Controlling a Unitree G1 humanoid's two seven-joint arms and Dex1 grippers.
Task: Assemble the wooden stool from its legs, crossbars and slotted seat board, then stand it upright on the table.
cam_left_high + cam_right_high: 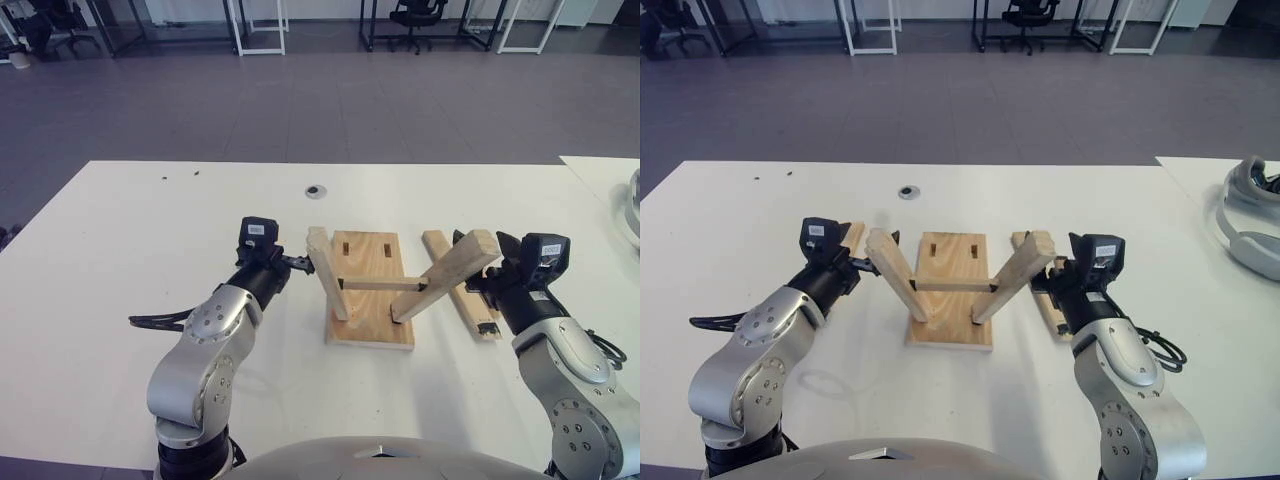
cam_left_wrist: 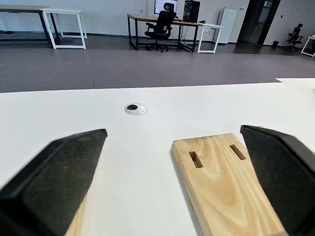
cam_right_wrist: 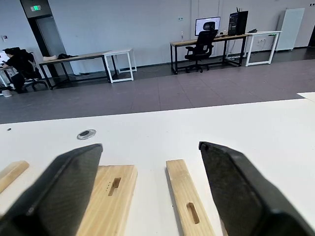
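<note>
Stool (image 1: pixel 952 302) half-built — two legs (image 1: pixel 1015 275) splayed, crossbar (image 1: pixel 952 286) between.

Pale, unvarnished wood with visible grain forms the seat board (image 1: pixel 372 315) and legs (image 1: pixel 450 270); the white surface (image 1: pixel 120 250) looks smooth and matt.

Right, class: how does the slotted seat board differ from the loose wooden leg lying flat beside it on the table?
The seat board is a wide panel; the loose leg is a narrow bar. The seat board shows two slots, the loose leg one. Both are pale wood lying flat on the table.
</note>
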